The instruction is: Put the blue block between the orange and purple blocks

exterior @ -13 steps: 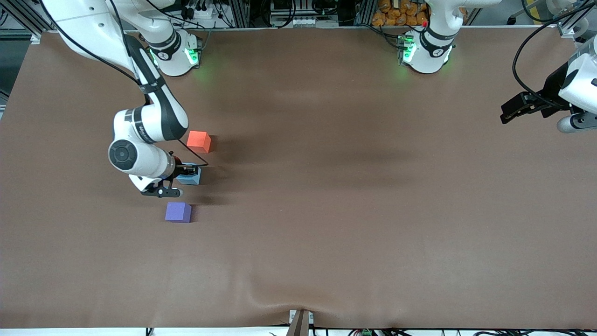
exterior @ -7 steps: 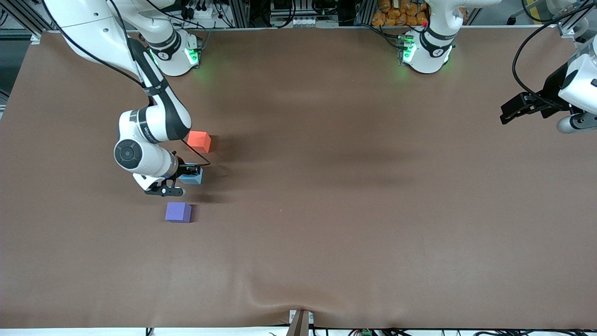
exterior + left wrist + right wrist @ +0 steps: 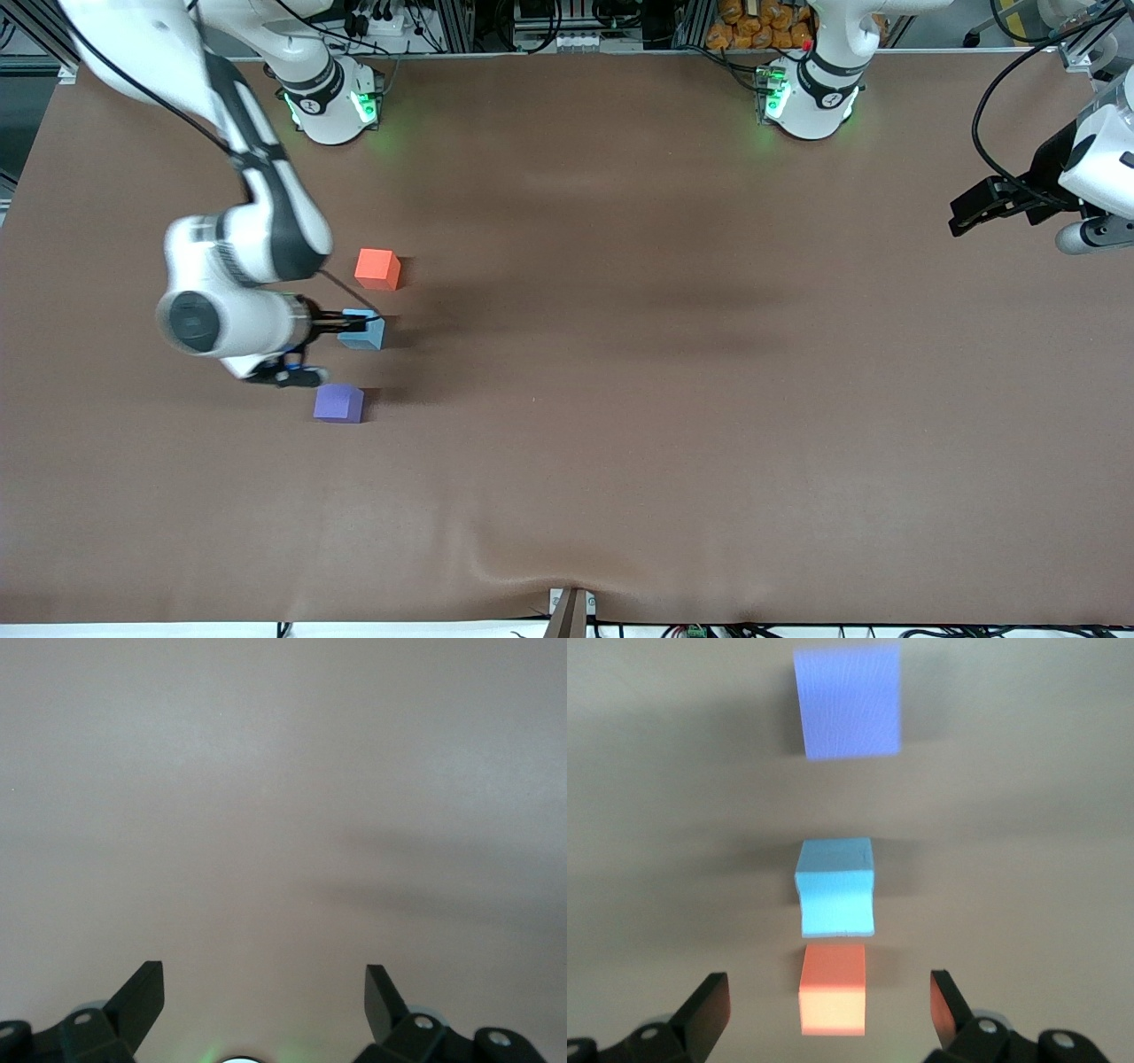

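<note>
The blue block (image 3: 363,330) rests on the table between the orange block (image 3: 377,268) and the purple block (image 3: 338,403), apart from both. My right gripper (image 3: 324,330) hangs open and empty in the air just beside the blue block, toward the right arm's end. The right wrist view shows the orange block (image 3: 833,999), the blue block (image 3: 835,886) and the purple block (image 3: 848,702) in one row below my right gripper (image 3: 827,985). At the left arm's end, my left gripper (image 3: 967,213) waits above the table, open and empty (image 3: 264,979).
The brown table cover (image 3: 673,372) is bare around the three blocks. Both arm bases stand along the table edge farthest from the front camera. A small bracket (image 3: 571,607) sits at the edge nearest to that camera.
My right gripper has opened, let go of the blue block and lifted away toward the right arm's end. The blue block stays on the table. The left arm has not moved.
</note>
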### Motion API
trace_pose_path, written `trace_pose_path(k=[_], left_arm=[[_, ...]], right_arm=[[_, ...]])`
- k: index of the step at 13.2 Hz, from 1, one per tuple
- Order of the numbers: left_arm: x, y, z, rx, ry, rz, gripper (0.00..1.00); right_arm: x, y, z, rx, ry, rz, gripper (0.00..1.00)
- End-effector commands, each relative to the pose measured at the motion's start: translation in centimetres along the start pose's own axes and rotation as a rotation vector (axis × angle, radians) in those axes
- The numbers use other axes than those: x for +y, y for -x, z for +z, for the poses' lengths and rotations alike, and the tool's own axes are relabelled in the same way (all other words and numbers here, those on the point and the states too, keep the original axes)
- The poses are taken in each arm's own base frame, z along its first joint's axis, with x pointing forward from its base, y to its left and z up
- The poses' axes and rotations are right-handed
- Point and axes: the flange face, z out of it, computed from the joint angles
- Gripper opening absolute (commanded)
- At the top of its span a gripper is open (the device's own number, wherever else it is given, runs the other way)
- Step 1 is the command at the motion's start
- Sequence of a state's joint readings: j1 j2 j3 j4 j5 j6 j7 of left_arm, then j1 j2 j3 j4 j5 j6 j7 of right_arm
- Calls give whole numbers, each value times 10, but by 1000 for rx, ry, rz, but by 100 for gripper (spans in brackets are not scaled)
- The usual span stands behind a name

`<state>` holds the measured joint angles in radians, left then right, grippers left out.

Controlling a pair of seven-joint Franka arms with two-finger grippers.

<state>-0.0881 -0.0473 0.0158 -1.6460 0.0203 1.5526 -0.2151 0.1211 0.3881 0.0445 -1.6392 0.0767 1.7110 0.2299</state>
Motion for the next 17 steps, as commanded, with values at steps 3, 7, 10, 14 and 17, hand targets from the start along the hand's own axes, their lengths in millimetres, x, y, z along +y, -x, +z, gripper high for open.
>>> trace_pose_path(k=[3, 7, 10, 14, 17], left_arm=[[-2, 3, -5, 13, 19, 19, 100], [-2, 9, -14, 22, 21, 20, 100], [-3, 12, -19, 24, 21, 23, 100], [-7, 27, -33, 25, 22, 20, 100], [-5, 30, -38, 31, 25, 24, 100]], right_arm=[[75, 20, -171, 85, -56, 34, 100], [101, 82, -246, 129, -28, 31, 100], [101, 135, -272, 261, 30, 54, 100], [112, 171, -236, 293, 50, 12, 100], [101, 170, -258, 342, 86, -95, 100]])
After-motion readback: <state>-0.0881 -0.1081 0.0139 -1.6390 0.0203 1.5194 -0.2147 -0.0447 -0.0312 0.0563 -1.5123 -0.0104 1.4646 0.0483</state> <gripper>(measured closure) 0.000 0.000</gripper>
